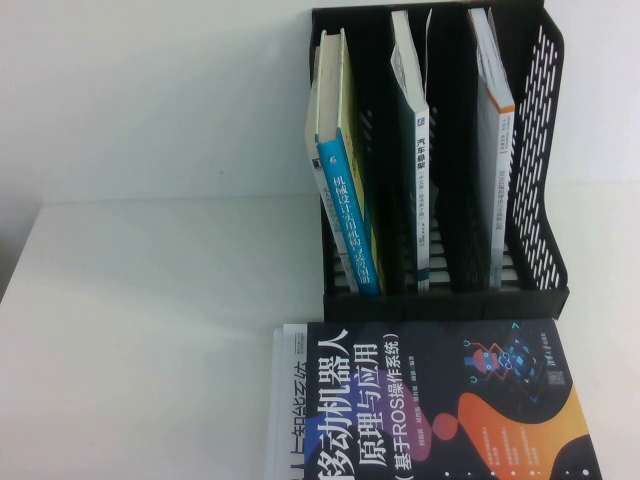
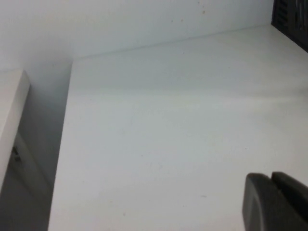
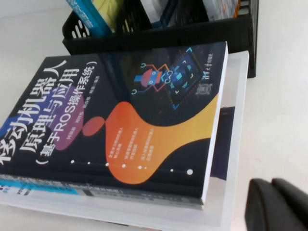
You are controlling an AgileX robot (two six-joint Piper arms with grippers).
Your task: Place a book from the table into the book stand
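Note:
The pale-yellow book [image 1: 345,190] with the cyan spine stands leaning in the left slot of the black book stand [image 1: 540,150], at the back of the white table [image 1: 150,330]. Its cyan edge also shows in the right wrist view [image 3: 89,14], inside the stand [image 3: 192,36]. Neither gripper shows in the high view. My left gripper [image 2: 271,180] is shut and empty over bare table [image 2: 168,120], with a corner of the stand [image 2: 291,19] far off. My right gripper [image 3: 271,185] is shut and empty above the table, beside the stacked books in front of the stand.
A dark navy book [image 1: 430,400] with orange shapes lies flat on a thin white book [image 1: 285,400] just in front of the stand. Two thin white books [image 1: 415,150] stand in the middle and right slots. A wall runs behind the table.

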